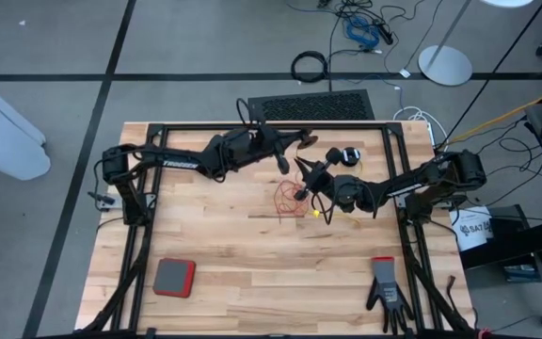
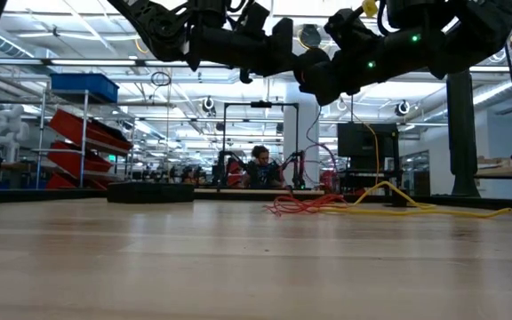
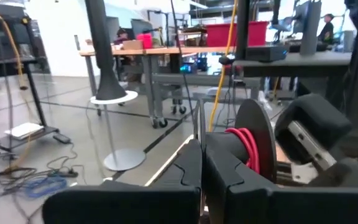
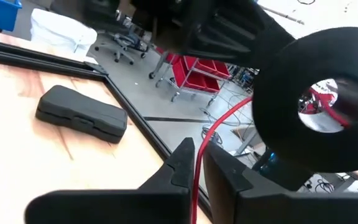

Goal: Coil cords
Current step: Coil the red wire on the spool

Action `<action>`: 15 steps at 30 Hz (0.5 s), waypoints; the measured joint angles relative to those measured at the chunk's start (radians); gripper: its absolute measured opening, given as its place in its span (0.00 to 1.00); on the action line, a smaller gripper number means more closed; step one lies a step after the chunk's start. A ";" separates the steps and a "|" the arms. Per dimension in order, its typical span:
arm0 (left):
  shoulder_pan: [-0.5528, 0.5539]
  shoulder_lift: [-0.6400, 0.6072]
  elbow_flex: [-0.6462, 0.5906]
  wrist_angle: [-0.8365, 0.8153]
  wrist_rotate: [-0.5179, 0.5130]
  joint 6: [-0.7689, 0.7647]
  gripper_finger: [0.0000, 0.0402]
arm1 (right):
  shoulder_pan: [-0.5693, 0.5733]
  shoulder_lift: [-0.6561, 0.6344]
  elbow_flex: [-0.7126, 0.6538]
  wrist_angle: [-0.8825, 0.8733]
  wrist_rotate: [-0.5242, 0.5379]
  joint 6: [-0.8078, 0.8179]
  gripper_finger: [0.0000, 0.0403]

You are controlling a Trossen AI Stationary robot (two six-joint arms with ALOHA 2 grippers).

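Note:
A black reel with a pale centre and reddish-orange cord wound on it hangs above the table's middle, between my two grippers. My left gripper comes from the left and is shut at the reel. My right gripper comes from the right, shut on the reddish-orange cord that leaves the reel. The loose rest of this cord lies in a tangle on the table below, beside the yellow cord. A second reel lies on the table behind. My left gripper is level, with its fingers shut on a thin dark edge that looks like the reel's near flange seen edge-on. The reel hangs clear of the table, its axis about level. My left gripper's own fingers hide the rest of the hold. My right gripper pinches a single strand of the reddish-orange cord between its two fingers, a short way from the reel. Its fingers are level and lie across the cord. The strand curves from the fingers to the reel.
A black frame runs round the wooden table. A dark flat case lies near the far edge. A red pad and a black glove lie near the front edge.

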 joint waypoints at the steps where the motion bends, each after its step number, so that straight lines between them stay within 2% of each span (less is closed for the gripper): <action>1: 0.004 0.000 0.000 0.005 0.015 -0.015 0.00 | 0.000 -0.003 0.000 -0.006 -0.001 -0.001 0.06; 15: 0.041 -0.032 -0.001 0.016 0.293 -0.161 0.00 | -0.001 -0.011 0.000 -0.048 -0.005 0.006 0.07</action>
